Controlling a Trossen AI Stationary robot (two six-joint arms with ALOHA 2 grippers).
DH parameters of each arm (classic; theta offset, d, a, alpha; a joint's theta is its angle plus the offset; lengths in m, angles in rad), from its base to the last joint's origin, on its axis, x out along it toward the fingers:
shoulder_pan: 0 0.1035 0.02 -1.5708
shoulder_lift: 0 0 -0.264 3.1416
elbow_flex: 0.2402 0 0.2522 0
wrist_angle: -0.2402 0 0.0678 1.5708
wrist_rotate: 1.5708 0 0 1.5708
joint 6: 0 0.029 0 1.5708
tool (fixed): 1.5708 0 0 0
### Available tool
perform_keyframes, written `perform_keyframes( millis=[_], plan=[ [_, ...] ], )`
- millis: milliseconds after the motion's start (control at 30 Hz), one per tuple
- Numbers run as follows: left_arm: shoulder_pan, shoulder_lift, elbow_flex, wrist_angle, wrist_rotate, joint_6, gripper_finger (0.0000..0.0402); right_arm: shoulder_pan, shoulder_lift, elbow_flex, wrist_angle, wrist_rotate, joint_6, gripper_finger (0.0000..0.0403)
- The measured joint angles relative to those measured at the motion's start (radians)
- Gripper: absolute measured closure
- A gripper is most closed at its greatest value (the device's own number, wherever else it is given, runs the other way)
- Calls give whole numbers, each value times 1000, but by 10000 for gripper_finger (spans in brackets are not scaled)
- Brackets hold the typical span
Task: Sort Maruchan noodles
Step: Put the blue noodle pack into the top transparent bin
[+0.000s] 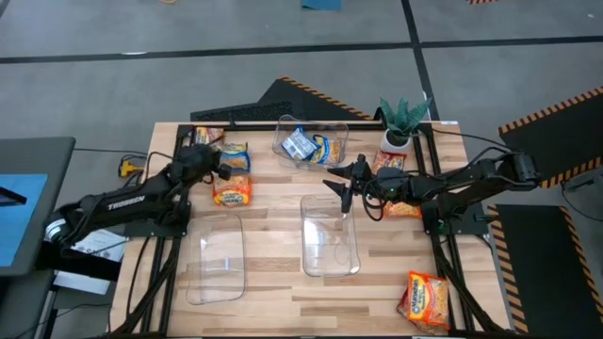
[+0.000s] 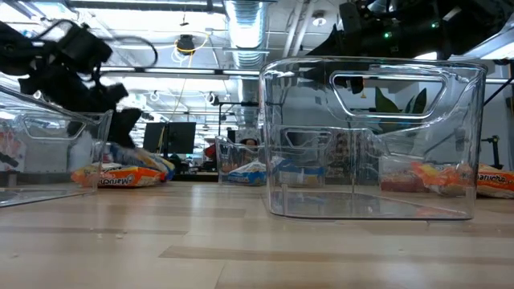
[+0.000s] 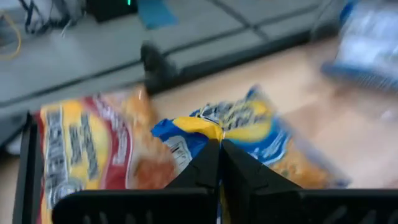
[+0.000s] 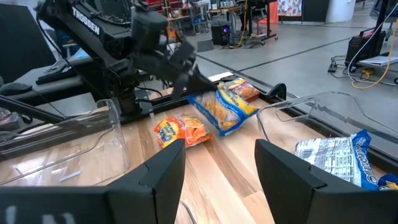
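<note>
My left gripper is shut on a blue-and-yellow noodle packet at the table's far left; the packet also shows in the left wrist view and the right wrist view. An orange packet lies flat on the table just nearer. A red-and-yellow packet lies beside the held one. My right gripper is open and empty, above the far end of the middle clear bin. A red-orange packet lies under my right arm. My left gripper pinches the blue-and-yellow packet's crumpled wrapper edge between its two shut fingers. The fingers slant down at it from the table's left side. The packet tilts below the fingers, its held end raised; whether its lower end is clear of the table I cannot tell.
A far clear bin holds blue packets. Another clear bin stands near left. One orange packet lies near the front right, one more at the far left edge. A potted plant stands far right.
</note>
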Motion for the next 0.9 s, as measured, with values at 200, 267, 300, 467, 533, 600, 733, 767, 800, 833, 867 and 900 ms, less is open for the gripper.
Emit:
perform_keyframes(
  millis=[200,267,300,467,533,600,733,767,800,833,867,900],
  plan=[
    [-19,-93,58,0,-3,15,401,0,0,0,-2,0,16,187],
    [-21,-99,78,-2,-3,15,401,0,0,0,-6,0,16,187],
    [-23,-99,90,-2,-3,18,401,0,0,0,-8,0,17,187],
    [-33,-89,138,-14,-3,52,401,0,0,0,-8,0,17,187],
    [-34,-86,146,-49,-3,55,401,0,0,0,-8,0,17,187],
    [-34,-87,147,-84,-4,73,401,0,0,0,-9,0,18,187],
    [-29,-83,147,-151,4,93,397,0,0,0,-11,0,19,187],
    [-23,-76,147,-159,29,96,392,0,0,0,-11,0,19,187],
    [-13,-66,147,-165,58,103,386,0,0,0,-11,0,19,187],
    [-3,-52,147,-166,87,109,377,0,0,0,-10,0,19,187],
    [9,-31,151,-168,115,117,367,0,0,0,-10,0,19,187],
    [23,-4,165,-180,134,125,355,0,0,0,-10,0,19,187]
  ],
)
